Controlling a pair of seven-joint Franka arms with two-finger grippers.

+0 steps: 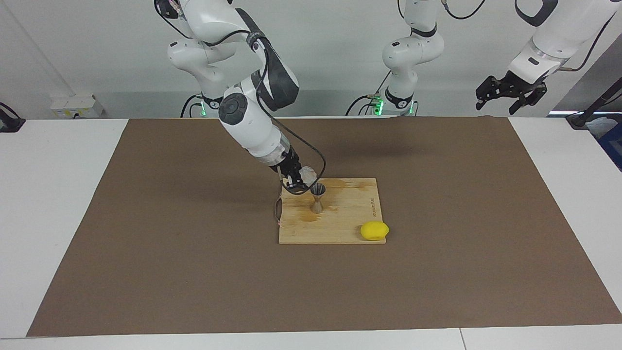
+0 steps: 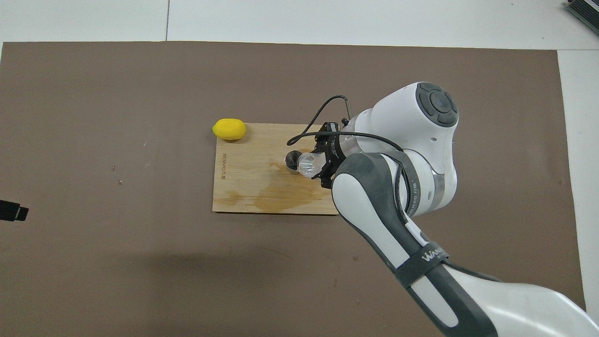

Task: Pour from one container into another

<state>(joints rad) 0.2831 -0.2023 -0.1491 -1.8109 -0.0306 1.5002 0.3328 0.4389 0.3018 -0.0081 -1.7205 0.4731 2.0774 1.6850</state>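
A small clear glass cup (image 1: 307, 173) (image 2: 309, 163) is held in my right gripper (image 1: 297, 179) (image 2: 322, 161), tilted with its mouth over the metal jigger. The silver hourglass-shaped jigger (image 1: 318, 197) (image 2: 294, 161) stands upright on the wooden cutting board (image 1: 350, 218) (image 2: 243, 187). The right gripper is shut on the glass, just above the jigger's rim. My left gripper (image 1: 510, 95) waits raised at the left arm's end, off the mat; only its tip (image 2: 13, 210) shows in the overhead view.
A yellow lemon (image 1: 374, 230) (image 2: 229, 129) sits on the board's corner farther from the robots, toward the left arm's end. Wet stains mark the board (image 2: 281, 194) around the jigger. A brown mat (image 1: 146, 243) covers the table.
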